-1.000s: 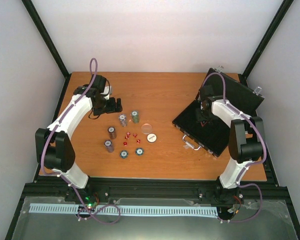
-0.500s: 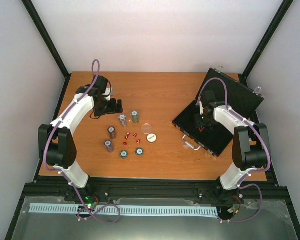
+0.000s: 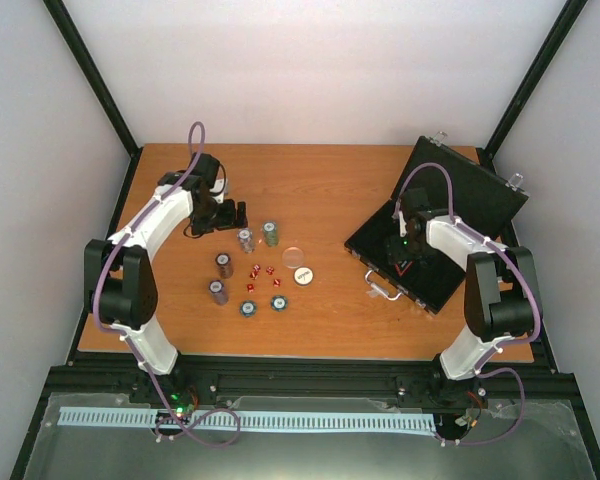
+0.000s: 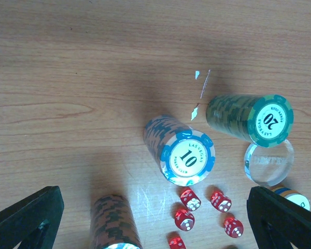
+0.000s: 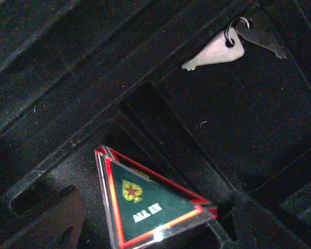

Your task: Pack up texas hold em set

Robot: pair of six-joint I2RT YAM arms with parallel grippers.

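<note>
The left end effector (image 3: 232,213) is hovering with its fingers spread wide at the far-left edge of the loose pieces on the counter (image 3: 330,185). In its wrist view the blue "10" chip stack (image 4: 186,155) is standing upright, centred in the gap ahead of the fingers. The green "20" stack (image 4: 259,119) and the red dice (image 4: 189,199) are sitting just beside it. The left arm is clearly the nearer one, so a straight drop onto that stack is probably coming. The open black case (image 3: 430,282) is lying well apart to the right, beneath the right end effector (image 3: 402,250). That one is spread too. A triangular "ALL IN" plaque (image 5: 150,202) is resting in a compartment below it.
</note>
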